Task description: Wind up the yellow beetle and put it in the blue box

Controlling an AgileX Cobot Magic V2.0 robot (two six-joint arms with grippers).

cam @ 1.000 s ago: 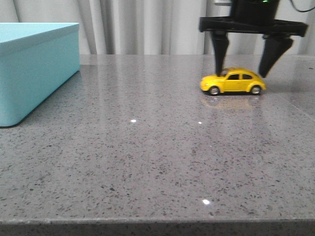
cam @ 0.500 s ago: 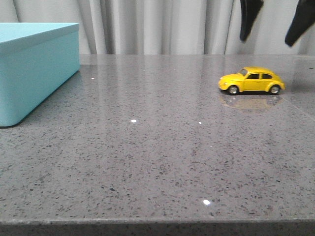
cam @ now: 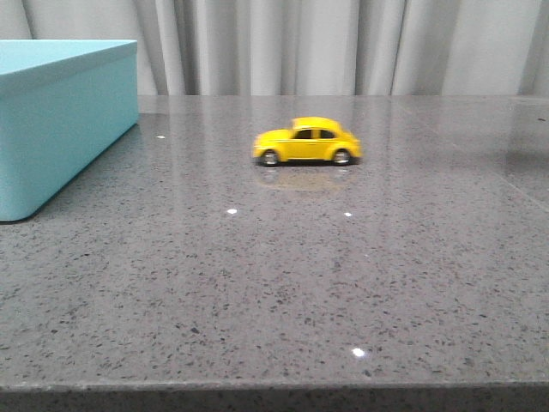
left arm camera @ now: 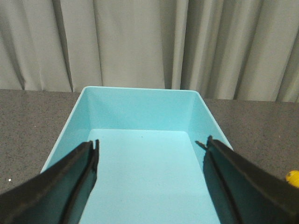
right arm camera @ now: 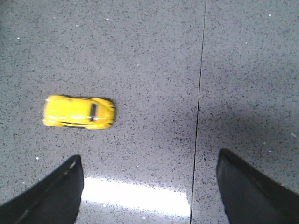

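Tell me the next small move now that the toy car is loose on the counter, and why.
Probably keep the open right gripper clear and let the small glossy yellow toy Beetle roll left toward the box. It rolls free on the speckled grey counter, well short of the large turquoise box, and neither gripper holds it.

Table [cam: 283,283]: polished speckled grey stone, glossy, mirrors lights and car. Yellow beetle [cam: 307,142]: smooth glossy paint, silver hubs. Blue box [cam: 60,120]: smooth, plain turquoise walls, soft satin sheen inside. Curtain [cam: 343,47]: matt pleated cloth. Left gripper's fingers [left arm camera: 70,182]: matt black, plastic-looking.
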